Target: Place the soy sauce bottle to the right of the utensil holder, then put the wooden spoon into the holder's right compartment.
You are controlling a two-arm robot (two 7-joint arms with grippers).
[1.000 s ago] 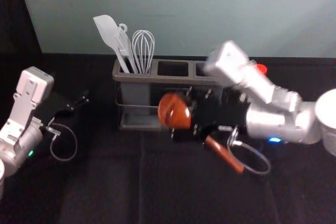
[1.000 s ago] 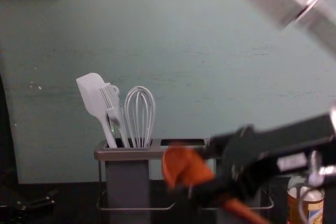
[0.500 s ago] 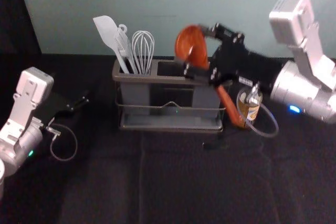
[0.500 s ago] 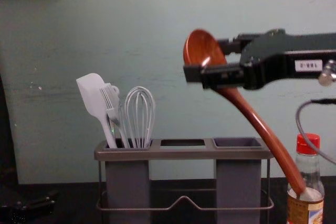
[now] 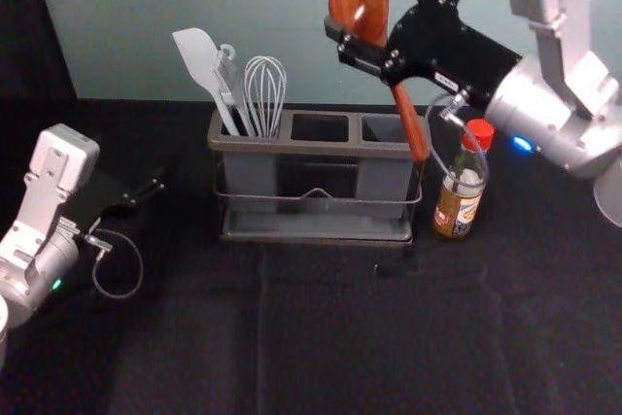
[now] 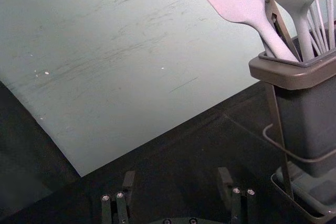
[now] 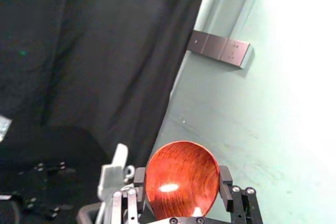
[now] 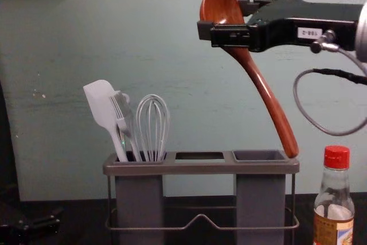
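Spoon point(image 8: 261, 87) above holder point(image 8: 200, 168) with whisk point(image 8: 152, 127)

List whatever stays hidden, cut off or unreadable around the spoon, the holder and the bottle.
- Utensil holder, left compartment: chest view, its walls hide the lower ends of the spatula and whisk.
- Wooden spoon, lower bowl: chest view, behind the right gripper's nearer finger.
- Soy sauce bottle, base: chest view, cut off by the bottom edge.
- Label lettering: head view, too small.
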